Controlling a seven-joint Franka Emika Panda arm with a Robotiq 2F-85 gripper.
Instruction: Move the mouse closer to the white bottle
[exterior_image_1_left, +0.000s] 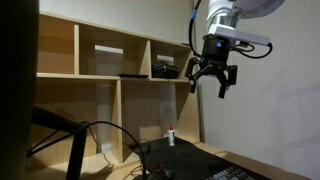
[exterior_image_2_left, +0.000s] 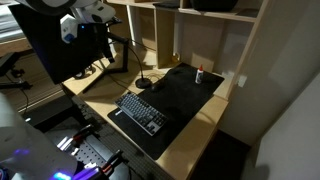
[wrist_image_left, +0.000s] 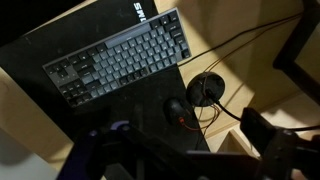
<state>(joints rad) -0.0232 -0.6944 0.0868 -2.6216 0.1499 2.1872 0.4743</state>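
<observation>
1. Black and oval, the small computer mouse (wrist_image_left: 177, 110) lies on the dark desk mat (exterior_image_2_left: 185, 100), far beneath the pincer (exterior_image_1_left: 211, 90). In the wrist view it sits just beside a round black disc (wrist_image_left: 207, 90) with cables, and near the grey mechanical keyboard (wrist_image_left: 120, 60).
2. The tiny white bottle with a reddish top (exterior_image_1_left: 171, 135) stands upright, well below the pincer and off to one side. It is at the far edge of the mat, close to the light wooden shelf unit (exterior_image_1_left: 110, 60).
3. The pincer hangs high in the air, with its two fingers apart and nothing between them. It touches no object.
4. My judgement is that the step in hand is the approach. The mouse is not yet grasped and lies well apart from the bottle.
5. The next move calls for a long descent straight down over the mouse, with the fingers kept apart and turned to close across its narrow sides.
6. Care is needed with the cables beside the mouse, because a finger could catch on them. The slim bottle could also tip easily when the mouse arrives near it.
</observation>
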